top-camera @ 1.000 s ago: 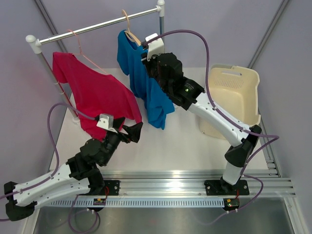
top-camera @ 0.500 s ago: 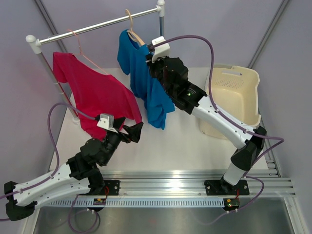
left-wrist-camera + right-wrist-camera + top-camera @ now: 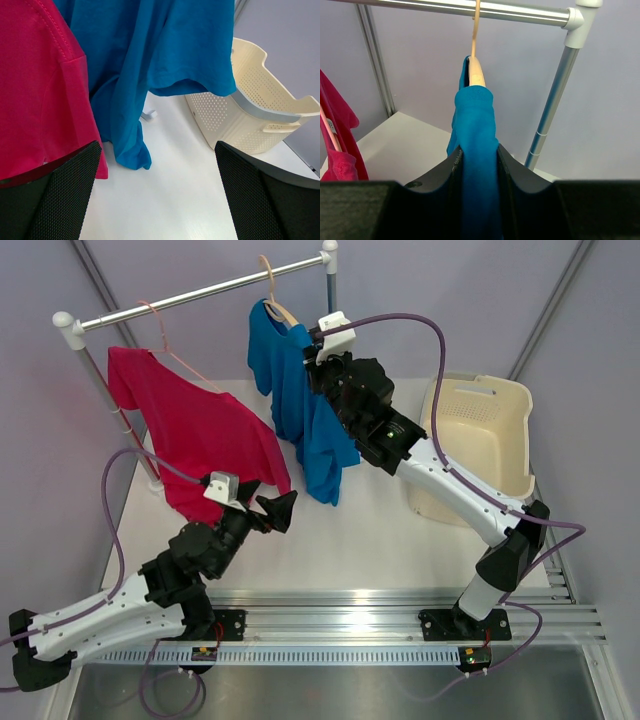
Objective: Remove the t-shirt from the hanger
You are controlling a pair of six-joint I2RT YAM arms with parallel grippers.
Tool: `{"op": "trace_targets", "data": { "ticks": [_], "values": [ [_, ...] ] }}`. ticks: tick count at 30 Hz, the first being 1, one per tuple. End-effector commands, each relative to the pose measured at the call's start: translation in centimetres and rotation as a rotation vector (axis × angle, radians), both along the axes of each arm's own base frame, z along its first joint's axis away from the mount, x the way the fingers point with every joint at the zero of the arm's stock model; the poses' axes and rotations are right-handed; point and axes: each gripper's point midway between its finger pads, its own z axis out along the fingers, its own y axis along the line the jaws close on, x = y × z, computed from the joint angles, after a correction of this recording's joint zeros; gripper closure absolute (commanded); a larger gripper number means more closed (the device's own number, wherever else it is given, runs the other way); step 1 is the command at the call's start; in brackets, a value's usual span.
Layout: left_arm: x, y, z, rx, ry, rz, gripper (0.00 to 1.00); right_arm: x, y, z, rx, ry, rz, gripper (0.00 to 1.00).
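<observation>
A blue t-shirt (image 3: 300,410) hangs on a wooden hanger (image 3: 270,302) from the metal rail (image 3: 200,292). My right gripper (image 3: 318,365) is shut on the blue t-shirt's shoulder; in the right wrist view the cloth (image 3: 477,150) fills the gap between the fingers, with the hanger (image 3: 476,70) just above. A pink t-shirt (image 3: 190,435) hangs on a pink hanger (image 3: 165,340) at the left. My left gripper (image 3: 280,510) is open and empty, well above the table beside the pink shirt's hem. The left wrist view shows both shirts, pink (image 3: 40,90) and blue (image 3: 150,60).
A cream laundry basket (image 3: 480,440) stands at the right of the table, also in the left wrist view (image 3: 250,115). The rail's uprights stand at the back left (image 3: 110,410) and back middle (image 3: 331,280). The white table (image 3: 330,540) lies between the arms.
My right gripper has moved up and a little right along the blue shirt, nearer the hanger; the hanger has slid slightly right on the rail. The left arm has barely moved.
</observation>
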Motion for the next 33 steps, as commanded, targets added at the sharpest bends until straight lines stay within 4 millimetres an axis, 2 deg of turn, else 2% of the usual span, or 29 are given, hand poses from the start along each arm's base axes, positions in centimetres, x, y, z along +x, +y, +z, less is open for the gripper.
{"op": "trace_targets", "data": {
  "ticks": [1,6,15,18,20,29,33],
  "values": [
    [0.0,0.2,3.0,-0.079,-0.040,0.004,0.01,-1.8,-2.7,7.8,0.137,-0.167,0.001,1.00],
    [0.0,0.2,3.0,-0.081,-0.039,0.002,0.01,-2.2,-3.3,8.1,0.150,-0.185,-0.002,1.00],
    [-0.2,0.0,3.1,-0.083,-0.039,-0.009,0.01,-3.5,-4.0,10.1,0.199,-0.235,0.031,1.00],
    [-0.2,0.1,3.2,-0.083,-0.041,-0.007,0.01,-3.7,-4.0,10.1,0.186,-0.236,0.031,1.00],
    [-0.2,0.1,3.2,-0.085,-0.041,-0.006,0.01,-3.5,-3.9,9.4,0.174,-0.220,0.031,1.00],
    [-0.1,0.2,3.1,-0.081,-0.040,0.003,0.01,-1.4,-2.3,3.2,0.086,-0.107,0.010,1.00],
    [-0.1,0.1,3.2,-0.082,-0.041,-0.001,0.01,-0.8,-2.1,1.8,0.090,-0.030,0.021,1.00]
  ]
}}
